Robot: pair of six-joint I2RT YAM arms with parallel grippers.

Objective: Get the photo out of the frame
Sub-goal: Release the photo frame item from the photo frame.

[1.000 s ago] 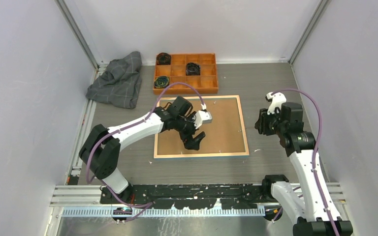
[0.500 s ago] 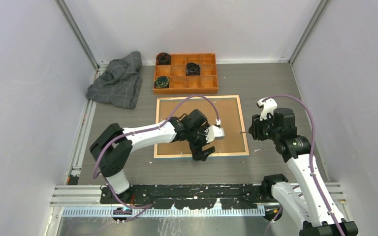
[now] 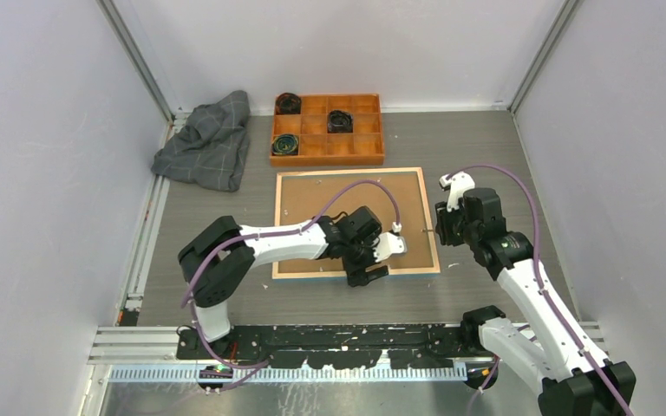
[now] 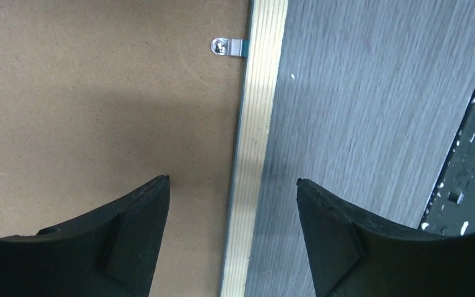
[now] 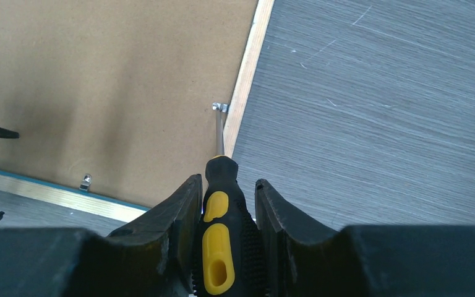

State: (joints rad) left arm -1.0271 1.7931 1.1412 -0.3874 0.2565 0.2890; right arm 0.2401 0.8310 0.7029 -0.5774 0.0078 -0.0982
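The frame (image 3: 434, 221) lies face down, its light wood rim around the brown backing board (image 3: 329, 208). The photo is hidden under the board. My left gripper (image 3: 368, 265) is open and straddles the frame's near rim (image 4: 256, 154), one finger over the board and one over the table; a metal clip (image 4: 229, 46) sits farther along that rim. My right gripper (image 3: 445, 230) is shut on a black-and-yellow screwdriver (image 5: 219, 247). Its tip meets a metal clip (image 5: 221, 107) on the frame's right rim.
An orange compartment tray (image 3: 328, 162) with black rolls stands behind the frame. A crumpled grey cloth (image 3: 208, 143) lies at the back left. Another clip (image 5: 86, 181) sits on the near rim. Enclosure walls close both sides; a black rail (image 3: 347, 334) runs along the near edge.
My left gripper moved from the middle of the board to the frame's near rim. My right gripper moved left with the screwdriver, bringing its tip to the clip on the right rim.
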